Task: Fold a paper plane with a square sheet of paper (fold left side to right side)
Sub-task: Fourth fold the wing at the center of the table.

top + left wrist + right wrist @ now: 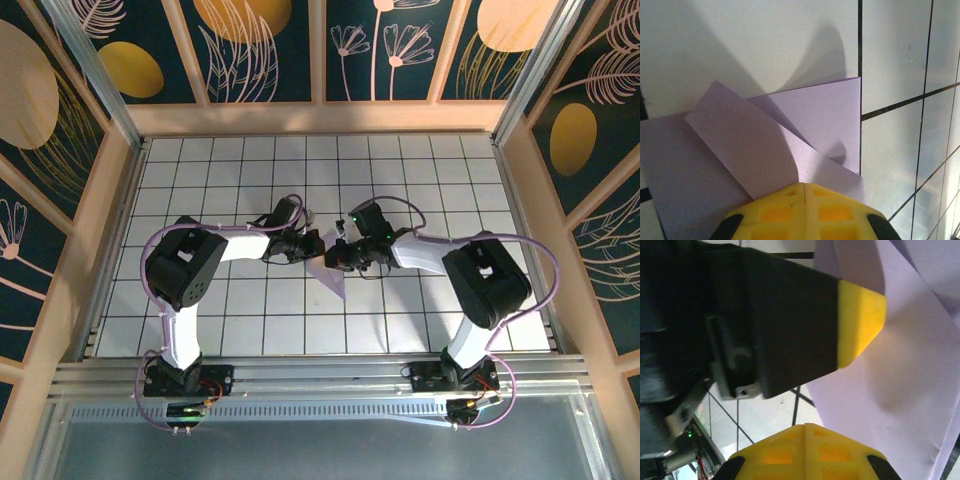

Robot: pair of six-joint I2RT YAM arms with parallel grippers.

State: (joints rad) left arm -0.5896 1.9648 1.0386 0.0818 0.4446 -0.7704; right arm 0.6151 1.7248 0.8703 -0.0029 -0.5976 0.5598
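Lavender and part-folded, the square sheet of paper [329, 274] lies mid-frame in the top view, just below both grippers. The left gripper [805, 195], clenched, is the nearer and meets the sheet's near edge, with a raised flap ahead. The right gripper [805, 437], clenched, is over the sheet. Whether either pinches it cannot be told.

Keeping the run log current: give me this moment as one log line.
paper sheet: partly folded, flap lifted | left pincer: shut, at sheet | right pincer: shut, over sheet
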